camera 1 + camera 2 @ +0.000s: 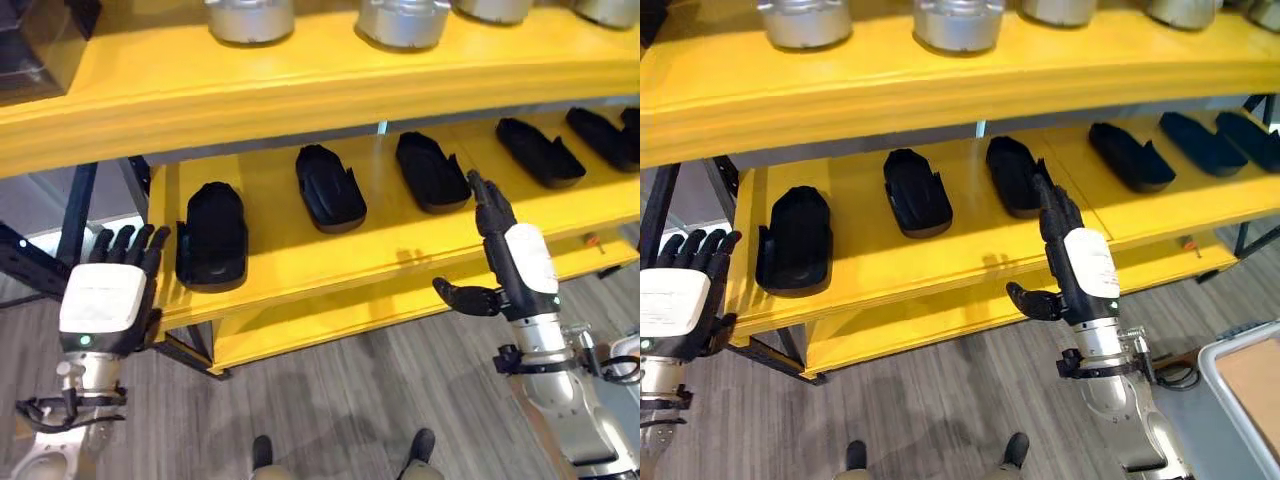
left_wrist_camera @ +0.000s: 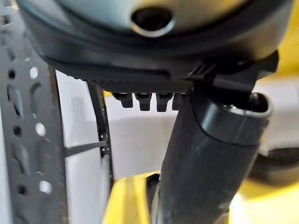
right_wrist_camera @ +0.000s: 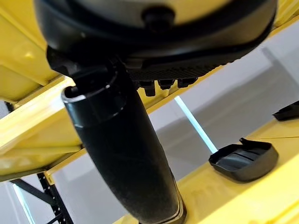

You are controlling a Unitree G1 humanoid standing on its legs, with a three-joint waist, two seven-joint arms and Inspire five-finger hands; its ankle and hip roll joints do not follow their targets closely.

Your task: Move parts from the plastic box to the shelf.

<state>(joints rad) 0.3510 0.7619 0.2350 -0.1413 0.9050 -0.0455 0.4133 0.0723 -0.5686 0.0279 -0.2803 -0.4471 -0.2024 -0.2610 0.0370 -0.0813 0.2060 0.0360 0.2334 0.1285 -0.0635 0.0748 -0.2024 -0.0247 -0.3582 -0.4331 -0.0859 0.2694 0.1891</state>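
Observation:
Several black moulded parts lie in a row on the middle level of the yellow shelf (image 1: pixel 300 265): one at the left (image 1: pixel 212 235), one beside it (image 1: pixel 330 187), a third (image 1: pixel 432 170), and more to the right (image 1: pixel 540 152). My left hand (image 1: pixel 105 295) is open and empty, held just off the shelf's left front corner, close to the leftmost part. My right hand (image 1: pixel 520 260) stands upright and open in front of the shelf, fingertips close to the third part and thumb out sideways, holding nothing. The right wrist view shows a black part (image 3: pixel 243 161) lying on the shelf.
Silver metal cylinders (image 1: pixel 250 18) (image 1: pixel 403 20) stand on the top level. A lower yellow level (image 1: pixel 330 320) juts out beneath. The black perforated upright (image 2: pixel 23 116) stands at the shelf's left end. A grey-rimmed plastic box (image 1: pixel 1217 374) sits on the floor at the right.

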